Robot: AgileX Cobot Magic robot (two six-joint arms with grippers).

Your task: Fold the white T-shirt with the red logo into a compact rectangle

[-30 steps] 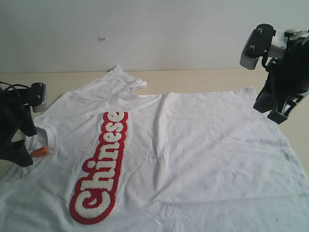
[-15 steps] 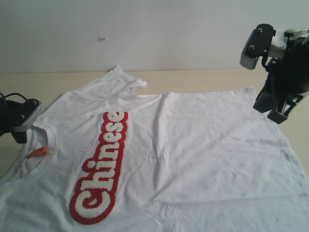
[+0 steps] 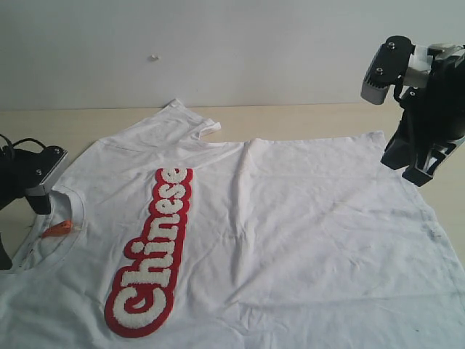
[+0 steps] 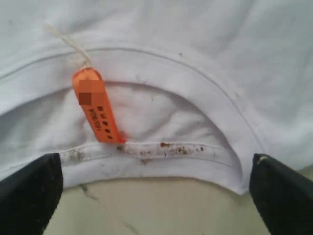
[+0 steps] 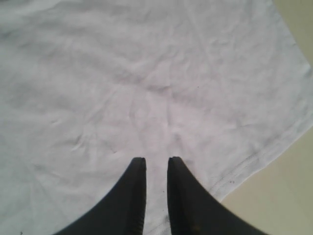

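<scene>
The white T-shirt (image 3: 290, 218) lies spread flat, front up, its collar (image 3: 71, 218) at the left. The red logo (image 3: 152, 254) runs along the chest and reads "Chinese". An orange neck tag (image 4: 95, 105) lies inside the collar (image 4: 161, 156). My left gripper (image 3: 20, 229) hangs open just off the collar's outer edge, its fingers (image 4: 29, 196) wide apart with only bare table (image 4: 156, 210) between them. My right gripper (image 3: 418, 171) hovers above the shirt's far right corner near the hem (image 5: 254, 161). Its fingertips (image 5: 139, 169) are almost together and hold nothing.
The beige table (image 3: 305, 116) shows beyond the shirt's far edge and at the right (image 5: 293, 196). A pale wall (image 3: 232, 51) stands behind it. One sleeve (image 3: 182, 116) points toward the wall.
My left gripper, which stood over the collar and tag a second ago, has pulled back to the left off the shirt. The right arm and the shirt have not moved.
</scene>
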